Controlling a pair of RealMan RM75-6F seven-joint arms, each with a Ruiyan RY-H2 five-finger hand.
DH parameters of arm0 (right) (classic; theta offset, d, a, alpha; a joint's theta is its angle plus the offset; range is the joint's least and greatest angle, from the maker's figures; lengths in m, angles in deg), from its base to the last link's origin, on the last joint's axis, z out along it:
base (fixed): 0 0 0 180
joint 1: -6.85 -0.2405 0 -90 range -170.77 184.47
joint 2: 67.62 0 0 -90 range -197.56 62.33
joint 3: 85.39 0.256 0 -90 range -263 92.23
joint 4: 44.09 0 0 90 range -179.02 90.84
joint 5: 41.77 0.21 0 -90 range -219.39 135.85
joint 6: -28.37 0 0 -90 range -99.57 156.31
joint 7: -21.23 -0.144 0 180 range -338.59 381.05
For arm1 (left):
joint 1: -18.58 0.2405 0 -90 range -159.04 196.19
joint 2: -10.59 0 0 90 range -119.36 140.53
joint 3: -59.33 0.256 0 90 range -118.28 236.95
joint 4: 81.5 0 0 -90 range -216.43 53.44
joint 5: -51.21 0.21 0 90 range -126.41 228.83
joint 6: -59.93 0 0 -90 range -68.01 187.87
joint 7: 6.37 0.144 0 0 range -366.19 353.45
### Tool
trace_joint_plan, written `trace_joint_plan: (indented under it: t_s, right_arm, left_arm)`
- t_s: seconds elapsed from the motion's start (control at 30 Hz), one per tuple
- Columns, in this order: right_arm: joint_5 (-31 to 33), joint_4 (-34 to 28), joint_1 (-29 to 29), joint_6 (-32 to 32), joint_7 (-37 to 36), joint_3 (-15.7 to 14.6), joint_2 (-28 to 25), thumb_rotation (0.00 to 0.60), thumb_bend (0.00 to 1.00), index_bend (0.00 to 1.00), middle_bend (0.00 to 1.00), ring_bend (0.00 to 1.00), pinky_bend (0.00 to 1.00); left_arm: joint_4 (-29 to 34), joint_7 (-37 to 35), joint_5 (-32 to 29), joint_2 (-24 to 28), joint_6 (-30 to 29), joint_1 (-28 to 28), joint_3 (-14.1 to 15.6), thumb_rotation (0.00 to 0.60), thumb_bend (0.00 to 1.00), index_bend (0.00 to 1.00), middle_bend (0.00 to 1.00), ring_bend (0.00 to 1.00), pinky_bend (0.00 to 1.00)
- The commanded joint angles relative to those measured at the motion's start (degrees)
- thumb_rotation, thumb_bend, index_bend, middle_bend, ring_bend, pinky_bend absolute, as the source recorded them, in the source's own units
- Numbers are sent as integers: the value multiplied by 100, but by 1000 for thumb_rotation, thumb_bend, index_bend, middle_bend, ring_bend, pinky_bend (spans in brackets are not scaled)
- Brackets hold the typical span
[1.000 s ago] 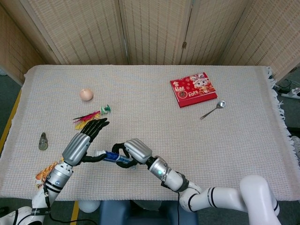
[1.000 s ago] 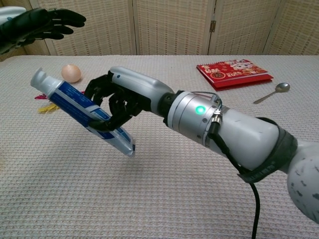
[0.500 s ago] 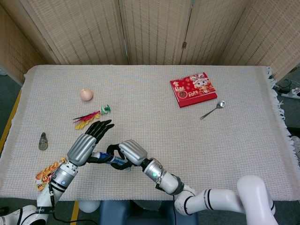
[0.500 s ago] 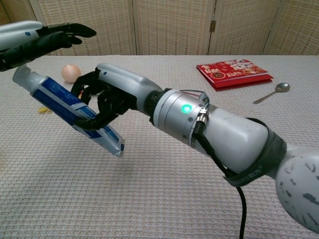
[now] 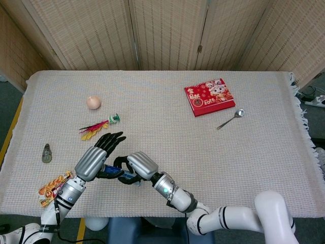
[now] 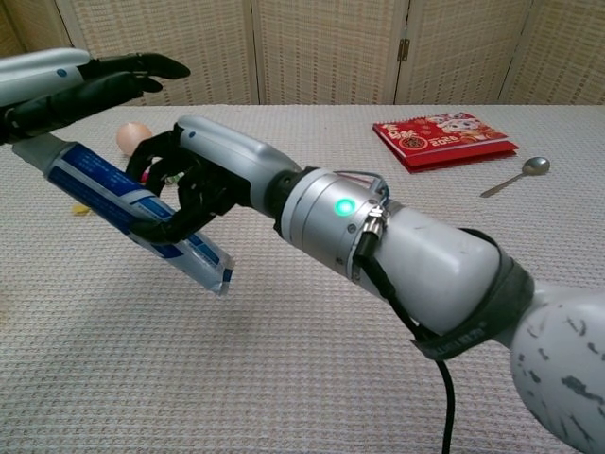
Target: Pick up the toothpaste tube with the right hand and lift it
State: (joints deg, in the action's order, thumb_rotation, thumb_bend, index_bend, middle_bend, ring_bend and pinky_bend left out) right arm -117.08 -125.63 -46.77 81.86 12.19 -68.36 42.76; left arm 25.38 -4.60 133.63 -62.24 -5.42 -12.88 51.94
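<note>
My right hand (image 6: 194,184) grips a blue and white toothpaste tube (image 6: 123,213) around its middle and holds it tilted above the table, cap end up and to the left. In the head view the right hand (image 5: 136,166) hides only part of the toothpaste tube (image 5: 110,170). My left hand (image 6: 80,85) hovers just above the tube's cap end with its fingers stretched out and holds nothing. From the head camera the left hand (image 5: 99,155) lies right beside the right hand, over the front left of the table.
An egg (image 5: 93,102), a feathered shuttlecock (image 5: 97,127) and a small metal item (image 5: 46,153) lie at the left. A snack packet (image 5: 51,185) sits at the front left edge. A red booklet (image 5: 208,96) and a spoon (image 5: 231,119) lie at the back right.
My right hand has carried the tube further left and a little higher, up under the left hand. The left hand has shifted slightly right, over the cap end.
</note>
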Motion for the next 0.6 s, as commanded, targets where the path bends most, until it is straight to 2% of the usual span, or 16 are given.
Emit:
trace_joint_plan:
  t_s: [0.03,0.6]
  right_arm:
    - [-15,19,-2,6,-20,2,17,600,888,813,677,706,540]
    - [-80,113,-9,12,-112,11,60,600,890,813,678,707,540]
  left_arm:
    - [1,7,-4,-4,4,-6,4,30,58,63,41,0,0]
    - [47,-37,-68,36,27,-21,20,32,58,30,30,0,0]
